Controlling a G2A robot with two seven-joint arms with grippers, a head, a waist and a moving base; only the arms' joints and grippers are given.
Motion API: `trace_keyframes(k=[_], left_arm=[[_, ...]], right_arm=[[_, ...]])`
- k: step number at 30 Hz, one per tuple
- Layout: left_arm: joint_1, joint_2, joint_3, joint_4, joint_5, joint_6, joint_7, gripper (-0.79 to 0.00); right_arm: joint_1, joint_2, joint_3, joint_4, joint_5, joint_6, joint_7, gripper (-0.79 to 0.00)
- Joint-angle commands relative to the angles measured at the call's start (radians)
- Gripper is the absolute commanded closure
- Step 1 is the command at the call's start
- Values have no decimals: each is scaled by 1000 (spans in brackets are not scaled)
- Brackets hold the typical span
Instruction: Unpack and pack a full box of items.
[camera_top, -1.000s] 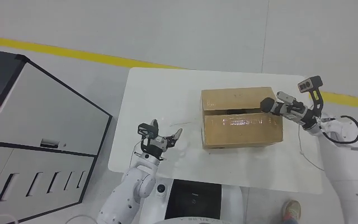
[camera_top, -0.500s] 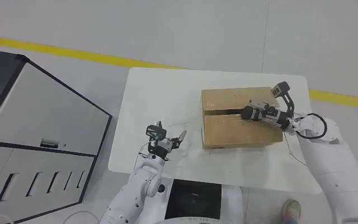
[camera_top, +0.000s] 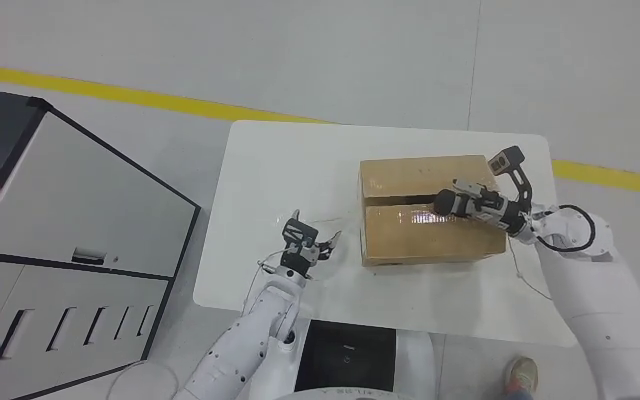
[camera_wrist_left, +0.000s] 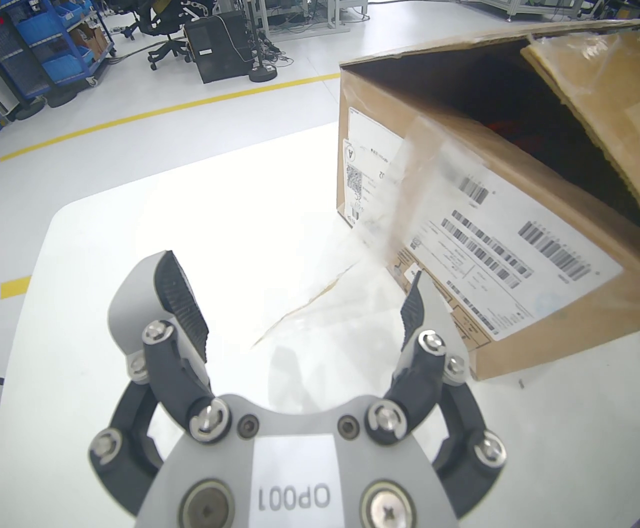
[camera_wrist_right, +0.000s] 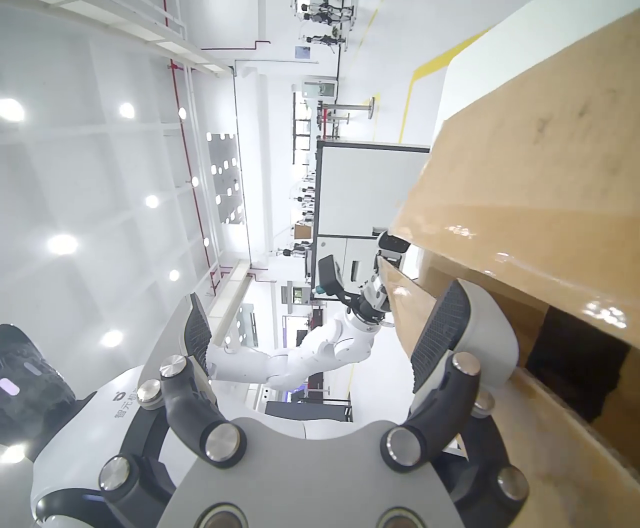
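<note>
Cardboard box (camera_top: 430, 215) on white worktop (camera_top: 280, 170), top flaps ajar.
Left claw (camera_wrist_left: 295, 280), fingers apart and empty: the box's labelled side lies just ahead. Right claw (camera_wrist_right: 325, 305), fingers apart: flap edge against one finger.

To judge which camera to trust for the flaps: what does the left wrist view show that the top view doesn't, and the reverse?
Left wrist view: printed labels on the side of the box, with loose clear tape hanging off it. Top view: the right gripper at the flap seam, and a grey cabinet beside the table. Shared: box, table and the open left gripper.
</note>
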Motion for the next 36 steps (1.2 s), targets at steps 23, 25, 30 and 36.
trace_keyframes(k=[23, 25, 30, 36], left_arm=[[-123, -42, 102, 124, -20, 16, 48, -785], [-133, -46, 109, 137, -19, 21, 52, -785], [-153, -55, 117, 178, -21, 57, 76, -785], [-177, -68, 125, 233, 18, 171, 144, -785]], right_arm=[[56, -14, -60, 97, -95, 37, -54, -785], [51, -13, -56, 89, -96, 37, -55, -785], [44, -11, -45, 73, -94, 42, -54, -785], [34, -12, -49, 65, -99, 38, -61, -785]])
